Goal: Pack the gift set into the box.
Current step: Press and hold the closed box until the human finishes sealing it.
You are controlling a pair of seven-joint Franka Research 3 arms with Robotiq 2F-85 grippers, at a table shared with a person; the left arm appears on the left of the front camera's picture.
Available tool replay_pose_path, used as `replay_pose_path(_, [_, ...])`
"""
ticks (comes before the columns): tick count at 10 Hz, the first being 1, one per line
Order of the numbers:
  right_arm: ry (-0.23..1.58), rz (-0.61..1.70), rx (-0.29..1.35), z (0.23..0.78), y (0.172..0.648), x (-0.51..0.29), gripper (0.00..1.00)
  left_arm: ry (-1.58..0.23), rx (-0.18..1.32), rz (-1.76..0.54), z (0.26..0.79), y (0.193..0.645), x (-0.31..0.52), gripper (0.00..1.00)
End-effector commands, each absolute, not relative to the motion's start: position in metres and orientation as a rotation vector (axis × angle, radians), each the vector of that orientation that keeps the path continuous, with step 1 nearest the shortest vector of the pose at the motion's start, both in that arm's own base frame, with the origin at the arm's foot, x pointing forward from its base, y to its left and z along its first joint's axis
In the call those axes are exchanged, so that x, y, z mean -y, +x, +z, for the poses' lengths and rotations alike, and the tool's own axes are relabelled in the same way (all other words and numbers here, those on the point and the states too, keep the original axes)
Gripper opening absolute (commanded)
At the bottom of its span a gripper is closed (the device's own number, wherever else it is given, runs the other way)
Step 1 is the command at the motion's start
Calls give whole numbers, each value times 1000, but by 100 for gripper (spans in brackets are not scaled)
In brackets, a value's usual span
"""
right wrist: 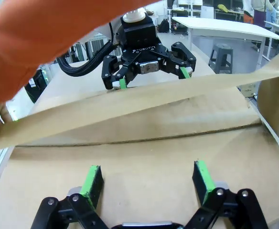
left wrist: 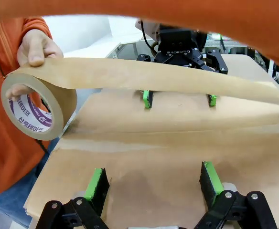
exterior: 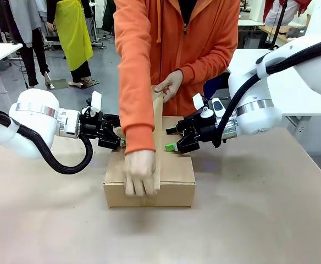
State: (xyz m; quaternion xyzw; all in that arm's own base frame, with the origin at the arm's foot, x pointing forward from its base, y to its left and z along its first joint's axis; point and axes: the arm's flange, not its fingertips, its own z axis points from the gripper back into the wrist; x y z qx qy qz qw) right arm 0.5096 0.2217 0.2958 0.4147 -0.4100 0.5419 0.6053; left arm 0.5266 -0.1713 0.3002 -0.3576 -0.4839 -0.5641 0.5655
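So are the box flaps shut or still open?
Shut. Both top flaps lie flat on the box, meeting at the seam, each held down by an open tool, while the person's hand stretches tape above it.

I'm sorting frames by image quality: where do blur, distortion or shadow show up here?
Front view: the person's hand pressing on the box is motion-smeared, the rest sharp. Left wrist view: an orange sleeve along the top is a defocused band; the tape strip bows from the wide lens. Right wrist view: a sleeve blurs the upper left; soft shadow under the tape.
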Motion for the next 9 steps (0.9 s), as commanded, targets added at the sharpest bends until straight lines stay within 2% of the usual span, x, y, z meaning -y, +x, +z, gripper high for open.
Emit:
replay_pose_path(1, [961,1253,944,293,509,-221,100,-839,1144,-1323,296,525,170,100])
replay_pose_path(9, [961,1253,944,293,509,-221,100,-839,1144,-1323,296,525,170,100])
